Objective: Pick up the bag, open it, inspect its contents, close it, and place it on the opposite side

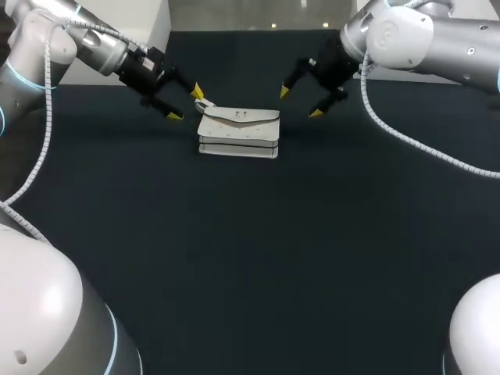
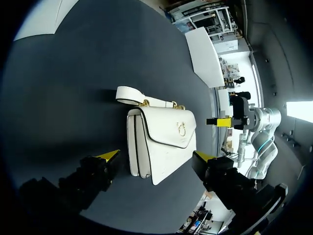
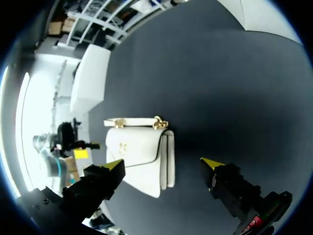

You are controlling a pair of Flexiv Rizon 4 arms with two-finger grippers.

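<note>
The dark table (image 1: 250, 258) stretched bare across its near part. Farther back, about midway between the two arms, the white bag (image 1: 238, 133) lay flat on the cloth with its flap (image 2: 168, 128) down and a small gold clasp (image 2: 181, 129) on it. Its white strap (image 2: 132, 94) lay folded along the bag's far end, fixed there by gold rings.

The left gripper (image 1: 185, 103) hung just beside the bag's left far corner, its yellow-tipped fingers spread wide and holding nothing. In the left wrist view that gripper (image 2: 156, 155) stood beside the bag, with neither finger seen touching it.

The right gripper (image 1: 300, 102) hung just beside the bag's right far corner, its fingers likewise wide apart and empty. In the right wrist view the bag (image 3: 139, 152) lay between and just ahead of that gripper's (image 3: 162, 163) open fingers, nearer to one of them
</note>
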